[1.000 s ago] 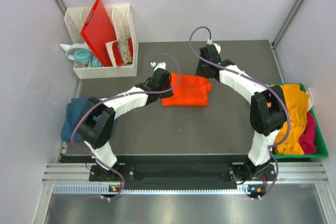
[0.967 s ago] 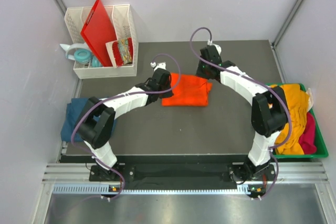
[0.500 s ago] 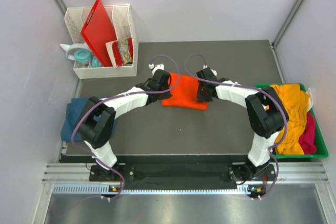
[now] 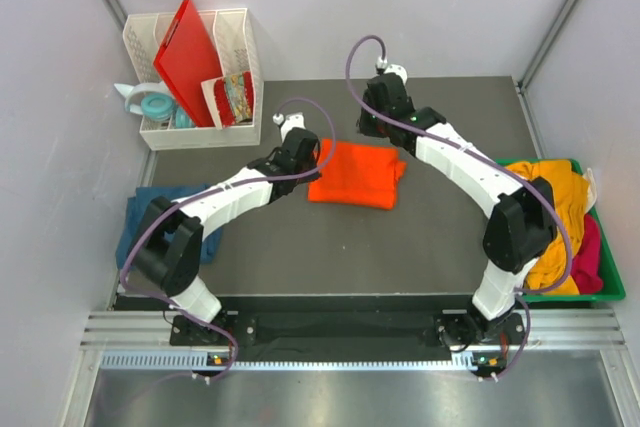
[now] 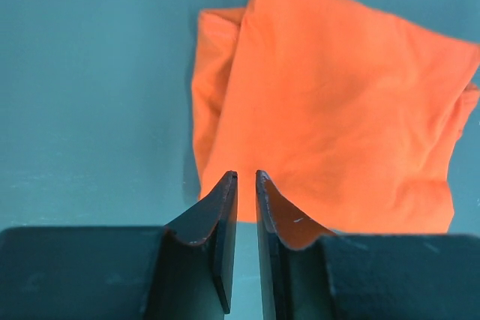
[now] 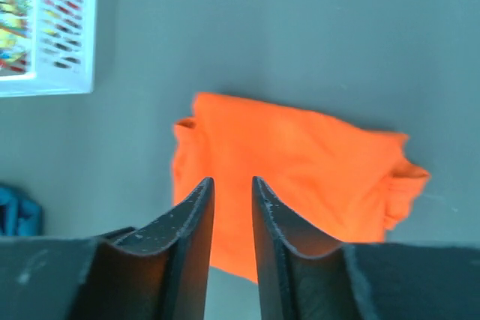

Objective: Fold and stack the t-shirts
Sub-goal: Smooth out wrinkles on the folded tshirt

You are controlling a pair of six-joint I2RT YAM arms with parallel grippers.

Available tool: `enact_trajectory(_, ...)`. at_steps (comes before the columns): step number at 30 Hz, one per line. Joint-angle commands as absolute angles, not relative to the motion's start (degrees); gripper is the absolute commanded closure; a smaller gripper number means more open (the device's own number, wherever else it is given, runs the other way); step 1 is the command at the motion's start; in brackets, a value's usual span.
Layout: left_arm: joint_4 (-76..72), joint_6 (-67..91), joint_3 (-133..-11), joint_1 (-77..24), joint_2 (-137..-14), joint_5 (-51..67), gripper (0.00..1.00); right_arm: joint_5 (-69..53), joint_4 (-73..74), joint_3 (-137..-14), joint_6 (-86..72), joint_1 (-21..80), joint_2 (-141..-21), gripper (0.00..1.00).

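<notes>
A folded bright orange t-shirt [image 4: 355, 175] [image 5: 337, 125] [image 6: 300, 155] lies flat on the dark table mat, back centre. My left gripper [image 4: 310, 162] [image 5: 244, 174] hovers at the shirt's left edge, its jaws a narrow slit apart with nothing between them. Above the shirt's far edge my right gripper [image 4: 376, 127] [image 6: 232, 180] hangs clear of the cloth, slightly open and empty. A dark teal-blue t-shirt [image 4: 140, 217] [image 6: 15, 211] rests at the table's left edge. Mustard-yellow t-shirts [image 4: 560, 207] and a pink one [image 4: 590, 257] fill the green bin [image 4: 612, 294].
A white wire rack [image 4: 200, 135] [image 6: 45, 28] at the back left holds a stiff red board [image 4: 190, 57] and a patterned packet. A teal cup sits beside it. The green bin hugs the right edge. Grey walls close in on three sides.
The right gripper came down onto the orange shirt's right side, then lifted away to its far edge. The shirt has shifted a little. The left gripper stayed at the shirt's left edge and opened a little.
</notes>
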State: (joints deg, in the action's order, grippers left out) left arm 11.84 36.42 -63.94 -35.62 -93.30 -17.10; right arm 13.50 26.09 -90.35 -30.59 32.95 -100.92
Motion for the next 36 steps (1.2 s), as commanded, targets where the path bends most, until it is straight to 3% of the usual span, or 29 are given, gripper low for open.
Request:
enact_trajectory(1, 12.30, 36.73, -63.55, -35.16, -91.32, -20.04, 0.78, 11.87, 27.52, -89.83, -31.11, 35.24, -103.27, 0.75)
enact_trajectory(5, 11.43, 37.53, -62.41, -34.98, -90.88, -19.95, 0.77, 10.55, 25.05, -85.88, -32.96, 35.33, -105.03, 0.82)
enact_trajectory(11, 10.64, 39.02, -61.70, -33.84, -91.93, -18.55, 0.72, 10.02, 21.10, -82.00, -31.65, 35.33, -109.24, 0.86)
enact_trajectory(18, 10.98, 39.99, -65.20, -31.91, -96.31, -16.79, 0.41, 9.23, 20.39, -79.90, -31.73, 35.42, -113.55, 0.87)
enact_trajectory(36, 11.43, 40.34, -72.77, -28.04, -109.78, -6.77, 0.36, 8.35, 21.18, -75.24, -31.03, 36.12, -112.50, 0.85)
